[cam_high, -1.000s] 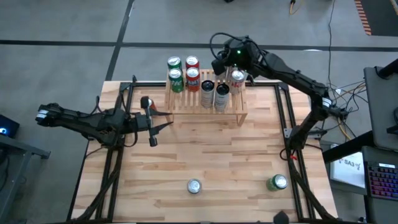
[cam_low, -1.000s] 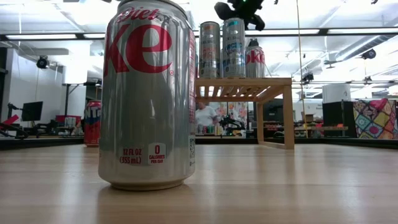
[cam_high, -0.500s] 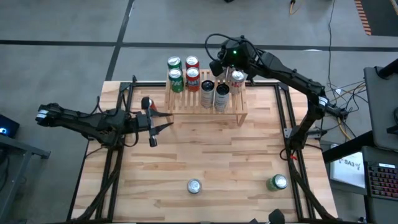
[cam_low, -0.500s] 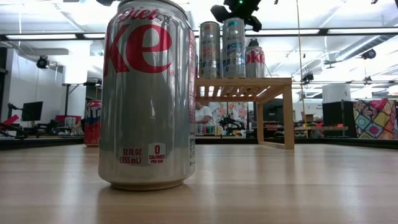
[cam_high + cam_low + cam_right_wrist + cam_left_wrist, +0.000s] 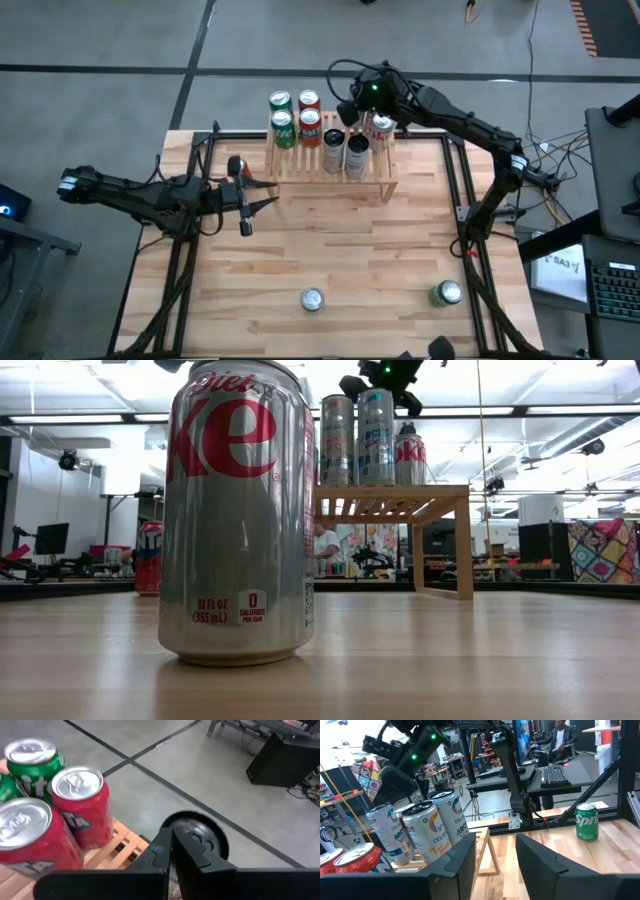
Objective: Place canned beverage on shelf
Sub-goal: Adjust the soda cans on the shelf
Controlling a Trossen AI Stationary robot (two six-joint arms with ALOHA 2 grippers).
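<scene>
The light-wood slatted shelf [image 5: 335, 172] stands at the table's far middle. On it stand two green cans [image 5: 283, 128], two red cans [image 5: 311, 125], three silver cans [image 5: 345, 152] and a Diet Coke can [image 5: 381, 128]. My right gripper [image 5: 349, 106] hovers above the shelf's far edge between the red cans and the Diet Coke can, shut and empty; its wrist view [image 5: 170, 836] looks down on the red cans [image 5: 80, 805]. My left gripper [image 5: 262, 196] waits open and empty left of the shelf, fingers apart in its wrist view [image 5: 495, 850]. A Diet Coke can [image 5: 313, 298] and a green Sprite can [image 5: 447, 292] stand on the table.
The loose Diet Coke can [image 5: 240, 510] stands near the table's front middle, and the Sprite can [image 5: 586, 822] at the front right. Black frame rails [image 5: 455, 190] run along the table's sides. Bare wood lies between the shelf and the loose cans.
My right gripper has hardly moved, still near the Diet Coke can on the shelf's right end. That can stands still where it was.
</scene>
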